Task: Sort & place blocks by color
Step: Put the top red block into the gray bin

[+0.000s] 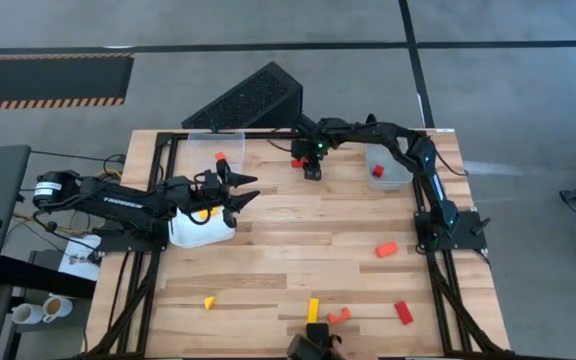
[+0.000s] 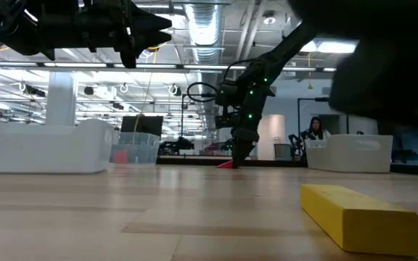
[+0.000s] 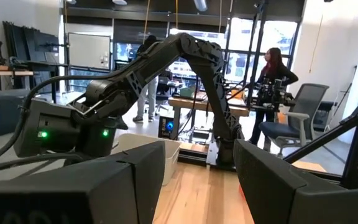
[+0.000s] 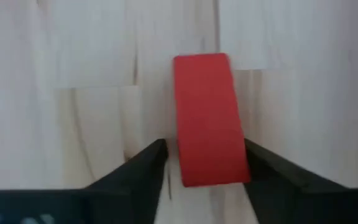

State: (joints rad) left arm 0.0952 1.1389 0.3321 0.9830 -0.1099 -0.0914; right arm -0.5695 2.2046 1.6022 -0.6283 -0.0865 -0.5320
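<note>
Wooden planks make up the table (image 1: 298, 250), with bins toward its far side and blocks scattered along the near edge. On the left, the left gripper (image 1: 246, 190) hovers with its fingers spread and nothing between them, over a white bin (image 1: 200, 230) that holds something yellow. Beyond it a clear bin (image 1: 215, 148) holds an orange block (image 1: 221, 157). Farther right, the right gripper (image 4: 207, 163) is down at the far middle of the table, fingers parted on either side of a red bar (image 4: 208, 118) lying flat, not yet pinching it. That bar looks light, rigid and smooth, so squeezing its two long sides near the middle should hold it squarely. Another clear bin (image 1: 388, 170) on the right holds a red block (image 1: 377, 171).
</note>
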